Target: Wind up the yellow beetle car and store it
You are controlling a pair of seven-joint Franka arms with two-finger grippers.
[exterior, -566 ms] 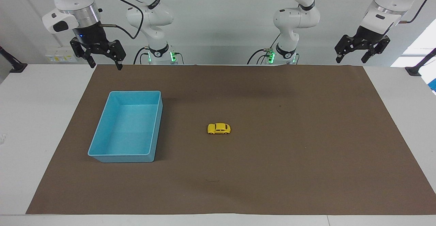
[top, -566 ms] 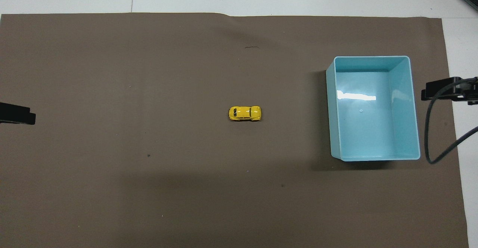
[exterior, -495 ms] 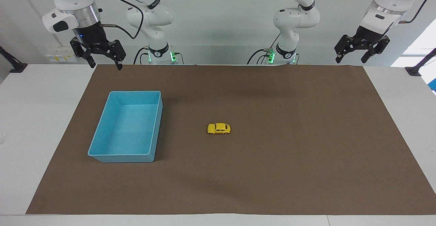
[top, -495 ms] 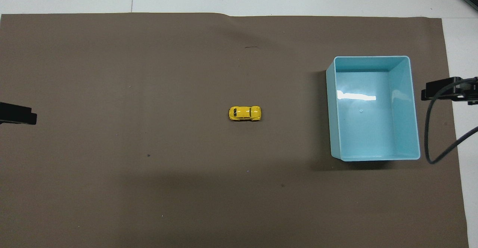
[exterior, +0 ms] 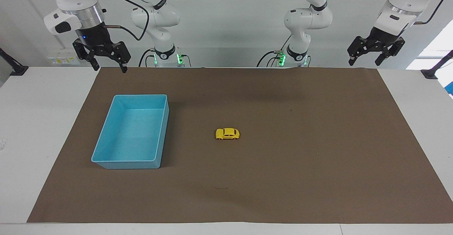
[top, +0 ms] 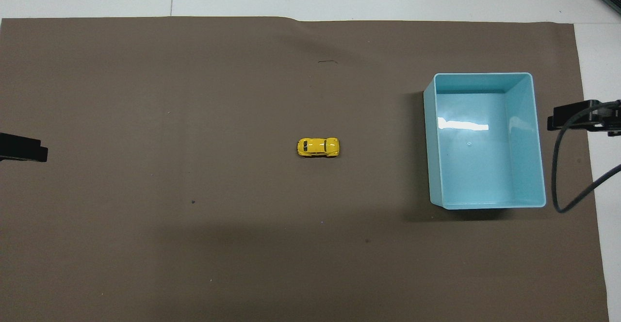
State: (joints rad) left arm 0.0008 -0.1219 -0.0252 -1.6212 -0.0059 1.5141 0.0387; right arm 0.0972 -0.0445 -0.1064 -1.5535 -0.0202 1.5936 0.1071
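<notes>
yellow beetle car (exterior: 227, 133) | upright on wheels | mid brown mat (exterior: 318, 157)

A paper mat (exterior: 318, 164) covers the worktop (exterior: 32, 129). The beetle car (exterior: 227, 133) sits on its wheels mid-mat, lengthwise along the worktop. The open bin (exterior: 160, 139) stands on the mat, well apart from the car, toward the right arm's end, with nothing in it.

Blue bin (exterior: 132, 131) on brown mat (exterior: 318, 164)

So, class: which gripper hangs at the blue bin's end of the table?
The right gripper, open, up by the blue bin; the left gripper hangs at the other end.
</notes>
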